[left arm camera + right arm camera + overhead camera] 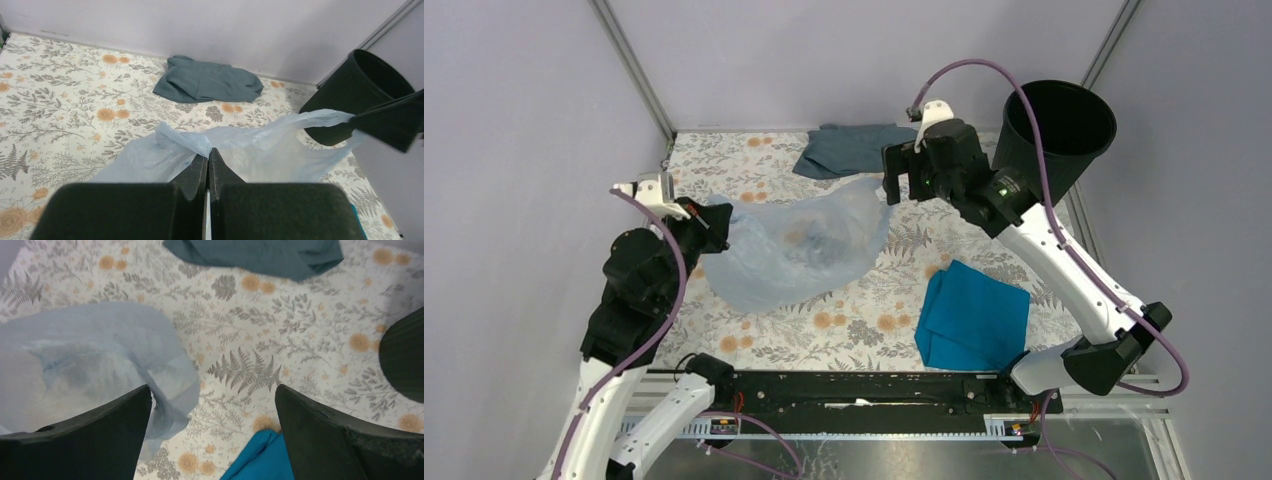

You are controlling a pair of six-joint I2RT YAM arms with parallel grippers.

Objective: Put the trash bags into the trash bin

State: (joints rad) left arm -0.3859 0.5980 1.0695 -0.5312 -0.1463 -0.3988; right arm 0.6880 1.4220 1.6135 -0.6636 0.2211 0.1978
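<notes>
- The left arm rises from its base and bends inward. Its left end effector (712, 222) is pressed together, pinching the edge of the trash bag (799, 250) that lies farthest from the trash bin (1054, 130).
- The right arm stretches in a long diagonal from its base and ends just left of the bin. Its wrist is turned down toward the desk (864, 320).
- The right end effector (212, 390) is spread wide. A fold of the pale blue film rests against one finger (90, 440), and the other finger is clear of it.
- The translucent, wrinkled bag hangs outside the bin, spread above the floral desk to the bin's left and a little nearer the arm bases. The corner nearest the bin is lifted toward the right end effector.
- The round black bin stands with its mouth open and its interior dark.
- A grey-blue cloth (849, 150) lies crumpled left of the bin, beyond the bag.
- A folded teal cloth (972, 315) lies on the bin's near side, toward the arm bases and apart from the bag.
</notes>
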